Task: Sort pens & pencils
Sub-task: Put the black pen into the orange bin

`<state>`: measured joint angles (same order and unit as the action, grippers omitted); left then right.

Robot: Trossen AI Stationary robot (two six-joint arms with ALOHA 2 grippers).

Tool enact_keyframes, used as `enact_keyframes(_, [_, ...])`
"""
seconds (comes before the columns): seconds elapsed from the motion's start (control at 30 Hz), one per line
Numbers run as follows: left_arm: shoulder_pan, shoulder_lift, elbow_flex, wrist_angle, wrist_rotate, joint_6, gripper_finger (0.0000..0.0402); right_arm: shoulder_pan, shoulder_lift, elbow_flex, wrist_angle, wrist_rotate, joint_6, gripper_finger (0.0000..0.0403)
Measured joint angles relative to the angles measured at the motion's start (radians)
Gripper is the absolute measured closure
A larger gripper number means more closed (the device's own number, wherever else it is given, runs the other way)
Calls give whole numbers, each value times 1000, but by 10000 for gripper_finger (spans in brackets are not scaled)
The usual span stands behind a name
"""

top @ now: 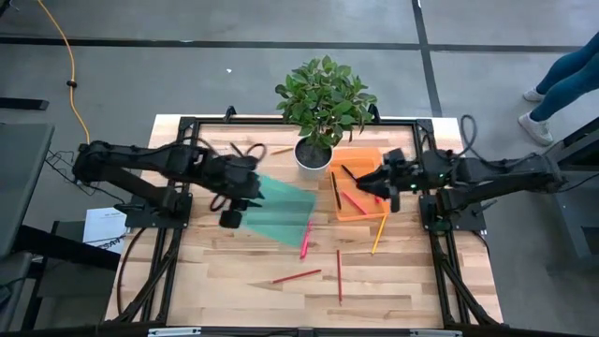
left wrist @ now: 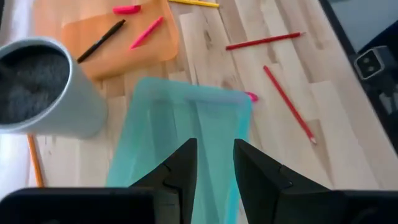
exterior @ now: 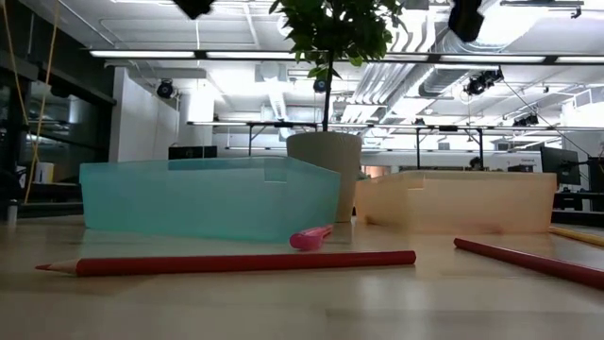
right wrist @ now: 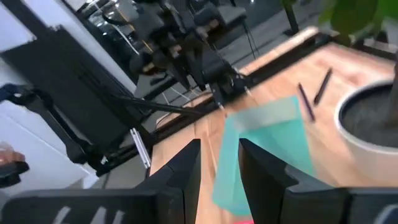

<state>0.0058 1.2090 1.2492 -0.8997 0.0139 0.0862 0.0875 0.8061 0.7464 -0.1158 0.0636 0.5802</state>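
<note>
Several pens lie in the orange tray (top: 360, 195): black ones (left wrist: 99, 40) and pink ones (left wrist: 146, 32). Another pink pen (top: 305, 241) rests on the table against the teal tray (top: 281, 212). Two red pencils (top: 297, 276) (top: 339, 276) and a yellow-orange pencil (top: 379, 234) lie flat on the wood nearer the front edge. My left gripper (left wrist: 215, 165) hovers open above the teal tray's left end, slanting down, with nothing between its fingers. My right gripper (right wrist: 219, 165) hangs open above the orange tray's right part, pointing nearly level toward the left arm.
A potted plant (top: 323, 103) in a white pot (top: 314, 155) stands at the back between the two trays. An orange pencil (top: 281, 150) lies left of the pot. A black frame (top: 281, 122) runs along the table's edges. A person's legs (top: 566, 80) show beyond the far right corner.
</note>
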Motion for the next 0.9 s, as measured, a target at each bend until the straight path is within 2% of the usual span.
enact_keyframes(0.2, [-14,-235,-182,9,-56,-93,309,46,159,35,149,63,41,304])
enact_keyframes(0.4, [-13,-428,-352,20,-84,-209,309,71,326,118,119,94,36,304])
enact_keyframes(0.53, [-15,-473,-416,9,-65,-252,309,93,410,146,135,97,53,304])
enact_keyframes(0.73, [-14,-475,-472,-24,-120,-235,309,126,489,151,148,134,116,304])
enact_keyframes(0.9, [-15,-475,-539,5,8,-208,309,162,546,151,151,125,173,304])
